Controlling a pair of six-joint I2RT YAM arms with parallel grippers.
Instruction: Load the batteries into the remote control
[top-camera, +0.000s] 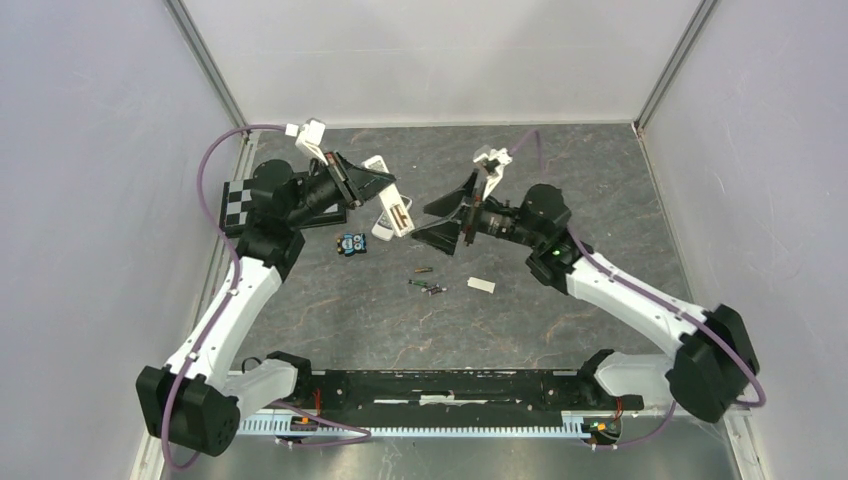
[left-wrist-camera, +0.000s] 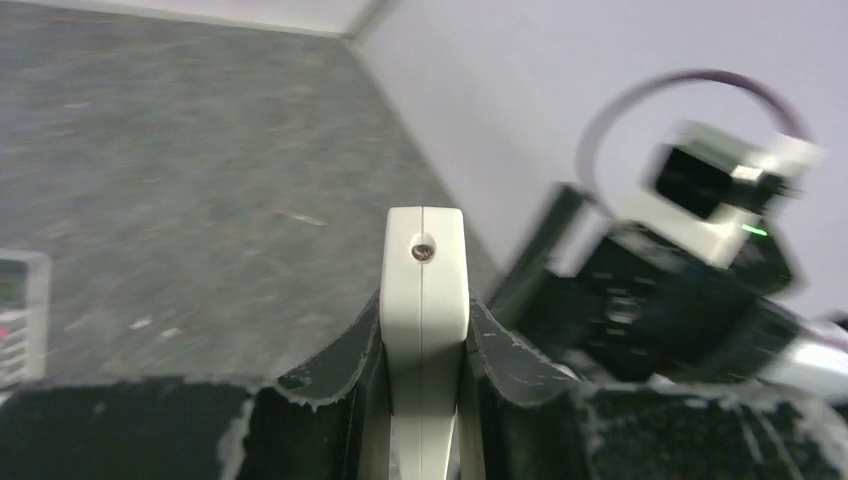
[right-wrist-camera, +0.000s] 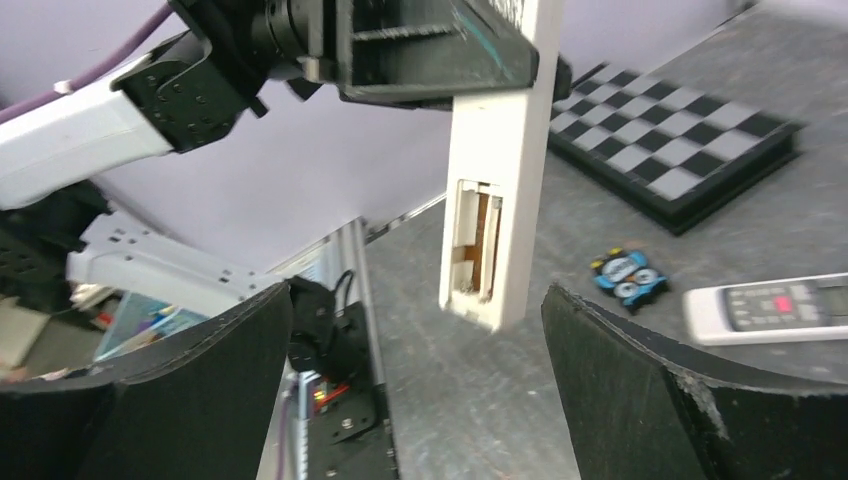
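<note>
My left gripper (top-camera: 372, 186) is shut on a white remote (top-camera: 401, 214) and holds it above the table, its open battery compartment (right-wrist-camera: 478, 245) facing the right arm. A brown strip shows inside the compartment. In the left wrist view the remote (left-wrist-camera: 424, 290) is clamped between both pads. My right gripper (top-camera: 441, 220) is open and empty just right of the remote, with its jaws wide apart in the right wrist view (right-wrist-camera: 418, 300). Four slim dark batteries (top-camera: 428, 283) lie on the table in front of both grippers, apart from them.
A second white remote (right-wrist-camera: 770, 308) lies on the table behind the held one. A white battery cover (top-camera: 481, 286) lies right of the batteries. A small blue toy (top-camera: 351, 244) and a checkerboard (top-camera: 234, 204) sit at the left. Walls enclose the table.
</note>
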